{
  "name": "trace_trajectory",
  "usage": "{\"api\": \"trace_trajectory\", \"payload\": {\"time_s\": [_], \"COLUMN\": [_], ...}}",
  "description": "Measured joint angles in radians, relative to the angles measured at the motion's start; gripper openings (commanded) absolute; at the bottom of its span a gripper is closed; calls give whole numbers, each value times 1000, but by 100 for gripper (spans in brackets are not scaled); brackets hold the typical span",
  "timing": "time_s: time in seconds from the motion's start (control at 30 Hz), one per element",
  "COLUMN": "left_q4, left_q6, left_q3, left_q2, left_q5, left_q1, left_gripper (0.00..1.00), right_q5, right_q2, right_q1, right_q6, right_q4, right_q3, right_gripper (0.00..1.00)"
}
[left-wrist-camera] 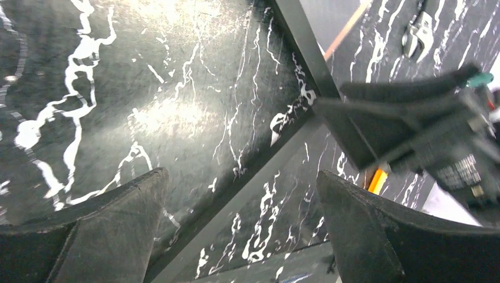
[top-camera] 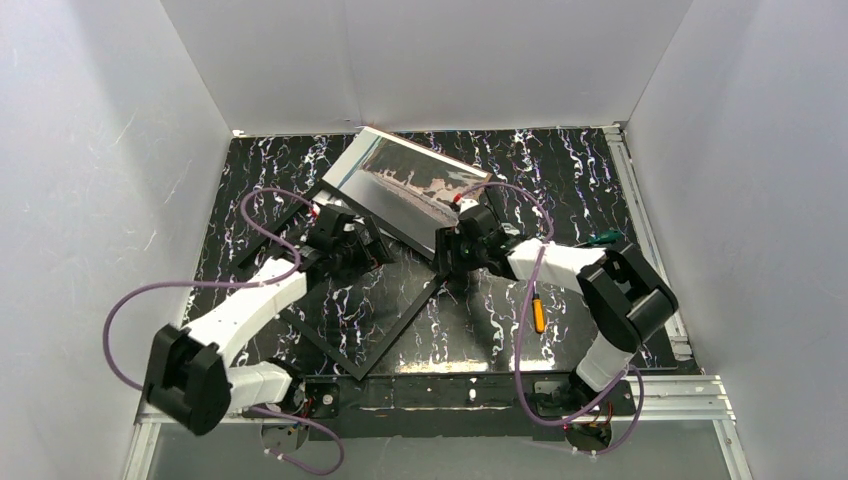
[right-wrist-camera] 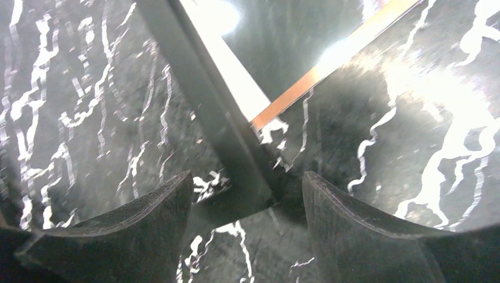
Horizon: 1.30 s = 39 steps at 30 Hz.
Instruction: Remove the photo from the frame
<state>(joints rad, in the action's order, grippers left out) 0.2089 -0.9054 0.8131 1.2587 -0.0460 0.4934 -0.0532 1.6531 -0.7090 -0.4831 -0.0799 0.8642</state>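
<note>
Toward the upper centre of the top view, the photo (top-camera: 405,180) lies tilted on the dark marbled surface (top-camera: 600,180). It is largely clear of the frame (top-camera: 400,328), which lies flat lower down with the surface showing through its opening. The photo's near edge seems to lie at or over the frame's far border, though the overlap is hard to judge.

The left gripper (top-camera: 362,248) hangs with released jaws above one frame bar, touching nothing. The right gripper (top-camera: 447,252) also has spread jaws. In its wrist view they straddle a dark bar beside the print's white border and brown edge without pinching either.

The main risk is a grab at the wrong layer. If the right jaws close here they may take the frame bar along with the print, or instead of it, so the two drag together. A fingertip skidding on the glossy face could scratch it or push the print back across the frame.

The two grippers are near each other, so a careless reach could knock them together. An orange-handled tool (top-camera: 538,313) lies under the right forearm and a green item (top-camera: 606,238) just beside it. Purple cables (top-camera: 120,310) loop near both arms and could snag.
</note>
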Motion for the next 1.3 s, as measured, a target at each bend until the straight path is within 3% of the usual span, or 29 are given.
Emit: {"api": "trace_trajectory", "payload": {"time_s": [0.17,0.37,0.87,1.07,1.3], "left_q4": [-217,-390,-509,-537,-551], "left_q6": [130,216,277,287,296], "left_q3": [85,125,169,180,184], "left_q2": [-152,-270,-319,-334,-343], "left_q5": [24,53,66,66,66], "left_q1": [-7,-14,-20,-21,-28], "left_gripper": [98,98,98,98,98], "right_q5": [125,113,76,45,-116], "right_q2": [78,151,177,177,153], "right_q1": [-31,-65,-98,-92,-68], "right_q6": [108,256,602,737,906], "right_q4": [76,119,212,243,267], "right_q3": [104,182,263,295,296], "right_gripper": [63,47,2,1,1]}}
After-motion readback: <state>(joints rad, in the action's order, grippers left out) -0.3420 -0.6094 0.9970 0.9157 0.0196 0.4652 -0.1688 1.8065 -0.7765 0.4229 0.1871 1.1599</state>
